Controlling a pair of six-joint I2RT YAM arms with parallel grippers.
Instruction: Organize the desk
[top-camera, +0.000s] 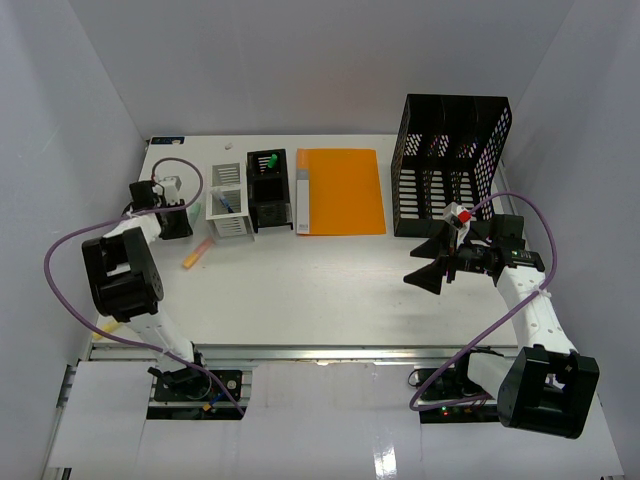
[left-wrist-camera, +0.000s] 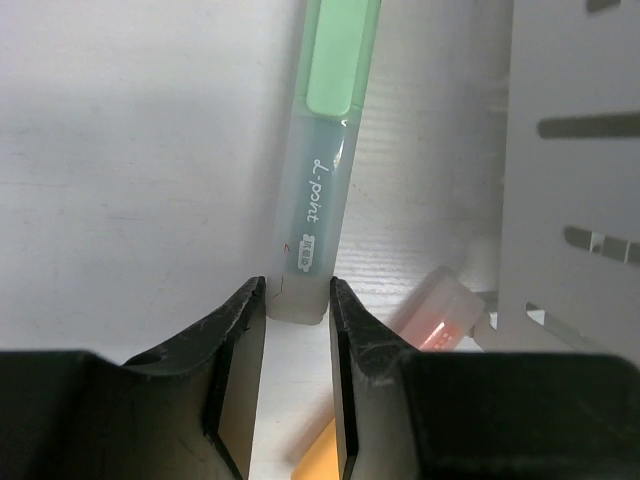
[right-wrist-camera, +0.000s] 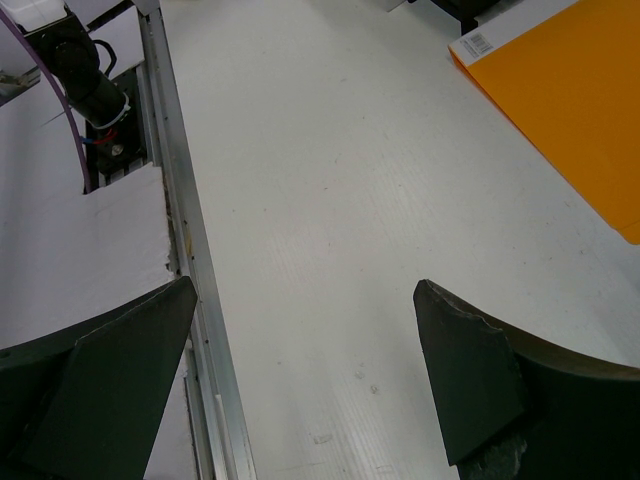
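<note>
The white desk holds the items. My left gripper is at the far left, beside a white pen holder. In the left wrist view its fingertips are closed on the end of a green highlighter, which points away from the camera. An orange highlighter lies just in front of the white holder. My right gripper is wide open and empty, above bare desk in front of the black mesh file rack.
A black pen holder with pens stands next to the white one. An orange folder lies flat at the back middle, also seen in the right wrist view. The metal front rail runs along the near edge. White walls enclose the desk.
</note>
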